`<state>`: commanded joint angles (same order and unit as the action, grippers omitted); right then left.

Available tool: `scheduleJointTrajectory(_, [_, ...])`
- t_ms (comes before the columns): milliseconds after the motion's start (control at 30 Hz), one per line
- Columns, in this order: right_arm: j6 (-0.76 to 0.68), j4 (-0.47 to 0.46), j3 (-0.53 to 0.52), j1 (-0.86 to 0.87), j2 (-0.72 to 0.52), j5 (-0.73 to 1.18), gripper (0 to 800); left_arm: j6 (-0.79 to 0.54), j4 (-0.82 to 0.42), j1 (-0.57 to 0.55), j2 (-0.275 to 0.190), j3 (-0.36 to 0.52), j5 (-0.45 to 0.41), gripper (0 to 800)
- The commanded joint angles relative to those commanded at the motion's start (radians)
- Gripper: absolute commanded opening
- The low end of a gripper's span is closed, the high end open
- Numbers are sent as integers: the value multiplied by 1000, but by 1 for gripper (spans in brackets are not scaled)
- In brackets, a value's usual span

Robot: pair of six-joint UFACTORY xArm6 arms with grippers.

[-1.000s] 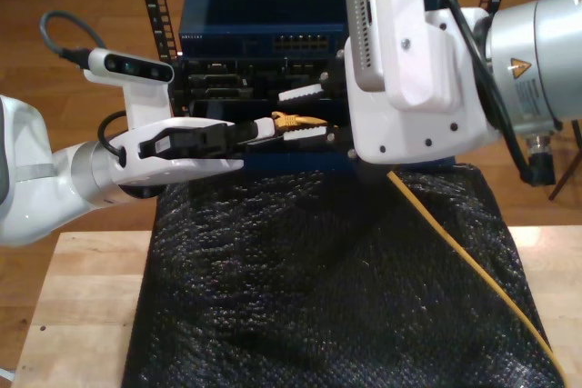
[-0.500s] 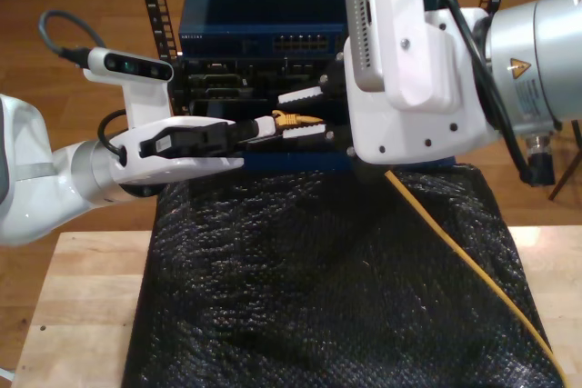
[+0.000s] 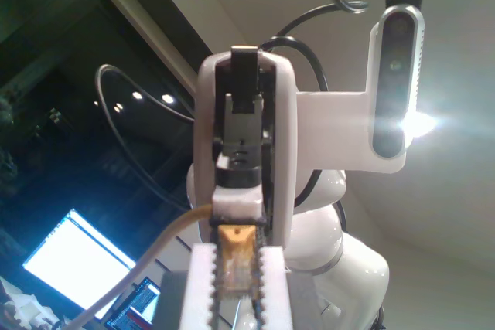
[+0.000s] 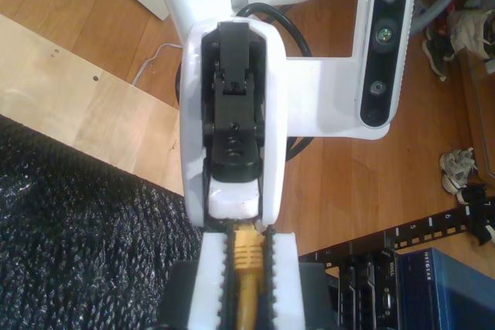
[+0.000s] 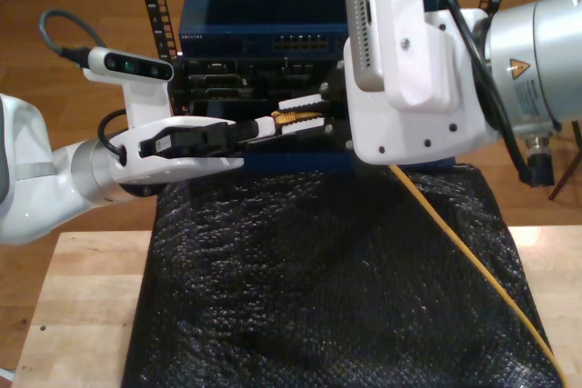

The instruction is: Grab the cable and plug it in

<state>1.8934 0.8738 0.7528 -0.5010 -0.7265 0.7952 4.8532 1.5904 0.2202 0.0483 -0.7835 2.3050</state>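
While both claws pinch cable (image 5: 296,116), switch (image 5: 264,20) lettering unreadable

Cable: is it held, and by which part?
Yes: both my first gripper and my second gripper clamp the cable at its plug end.

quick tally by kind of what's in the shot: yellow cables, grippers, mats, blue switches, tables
yellow cable: 1
grippers: 2, my first gripper and my second gripper, jaws meeting at the cable's plug end
black mat: 1
blue switch: 1
wooden table: 1
total: 6
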Motion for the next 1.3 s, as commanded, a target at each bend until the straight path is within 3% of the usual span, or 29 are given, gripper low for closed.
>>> scheduleJointTrajectory(33, [0, 11, -2, 0, 0, 0, 22, 2, 0, 0, 0, 0, 2, 98])
scheduleJointTrajectory(100, [0, 23, -3, 0, 0, 0, 10, 0, 0, 0, 0, 2, 3, 277])
scheduleJointTrajectory(167, [0, 23, -3, 0, 3, 0, 6, 0, 0, 0, 0, 3, 3, 348])
scheduleJointTrajectory(333, [0, 25, -3, -2, 6, 0, 1, -2, 3, 0, 0, 0, 0, 626])
scheduleJointTrajectory(533, [-15, 28, 5, 0, 32, 0, 1, 0, 15, 2, -2, -3, -3, 769])
scheduleJointTrajectory(733, [-71, 25, 41, 8, 78, 3, 1, 0, 14, 9, -8, -9, -25, 791])
scheduleJointTrajectory(967, [-112, 21, 84, 83, 89, 20, 0, 0, 2, 57, -23, -32, -138, 793])
scheduleJointTrajectory(1300, [-241, 15, 124, 318, 95, 212, 0, 0, -189, 83, -95, -124, -267, 794])
